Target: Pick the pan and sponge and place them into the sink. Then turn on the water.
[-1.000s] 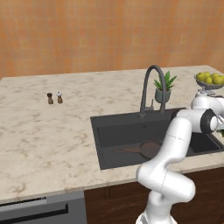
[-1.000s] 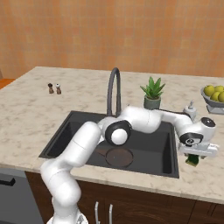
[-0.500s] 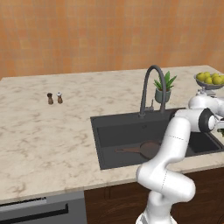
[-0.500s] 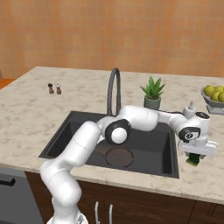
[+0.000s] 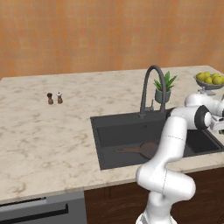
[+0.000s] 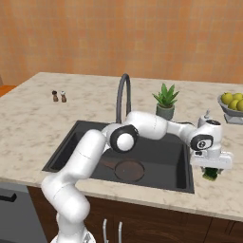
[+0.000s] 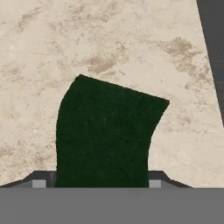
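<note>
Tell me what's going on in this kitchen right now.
A white robot arm is clearing things into the sink. The pan already lies in the basin near the drain. The arm now reaches over the counter to the right of the sink, its pincer down on the green sponge, which sits between the fingers with the marble counter beneath it. No water runs from the faucet.

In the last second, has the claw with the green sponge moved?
Yes, slightly. In the right base view the claw holding the sponge has tilted a little more upright, right of the sink.
</note>
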Controlling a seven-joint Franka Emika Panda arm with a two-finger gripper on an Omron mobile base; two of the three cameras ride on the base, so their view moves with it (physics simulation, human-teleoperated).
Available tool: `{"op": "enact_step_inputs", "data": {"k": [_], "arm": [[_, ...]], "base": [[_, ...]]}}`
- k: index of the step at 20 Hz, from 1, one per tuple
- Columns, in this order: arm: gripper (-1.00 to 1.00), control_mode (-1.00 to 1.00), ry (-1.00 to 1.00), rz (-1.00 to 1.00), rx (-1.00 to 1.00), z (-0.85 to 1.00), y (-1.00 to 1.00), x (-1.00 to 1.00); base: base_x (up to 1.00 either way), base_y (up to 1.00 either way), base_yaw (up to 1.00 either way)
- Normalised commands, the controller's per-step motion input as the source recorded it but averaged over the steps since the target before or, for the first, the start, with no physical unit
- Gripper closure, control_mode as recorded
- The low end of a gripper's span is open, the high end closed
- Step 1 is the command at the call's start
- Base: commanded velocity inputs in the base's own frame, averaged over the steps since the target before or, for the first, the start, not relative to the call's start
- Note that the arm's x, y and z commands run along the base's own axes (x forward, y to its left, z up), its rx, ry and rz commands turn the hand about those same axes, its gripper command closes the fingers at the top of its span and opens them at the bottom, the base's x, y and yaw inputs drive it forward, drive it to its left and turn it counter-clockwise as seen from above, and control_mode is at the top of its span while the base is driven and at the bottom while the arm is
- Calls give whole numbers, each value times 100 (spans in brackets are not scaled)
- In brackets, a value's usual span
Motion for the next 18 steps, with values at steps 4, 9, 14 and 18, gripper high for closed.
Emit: {"op": "enact_step_inputs", "data": {"k": [4, 9, 14, 18], "arm": [[100, -100, 13, -2, 16, 8, 6, -76], [100, -100, 3, 0, 8, 37, 56, -65], [100, -100, -17, 0, 0, 57, 99, -55], [100, -100, -35, 0, -2, 49, 100, -50]], "base": [[0, 0, 0], [0, 0, 0], [0, 0, 0], [0, 0, 0]]}}
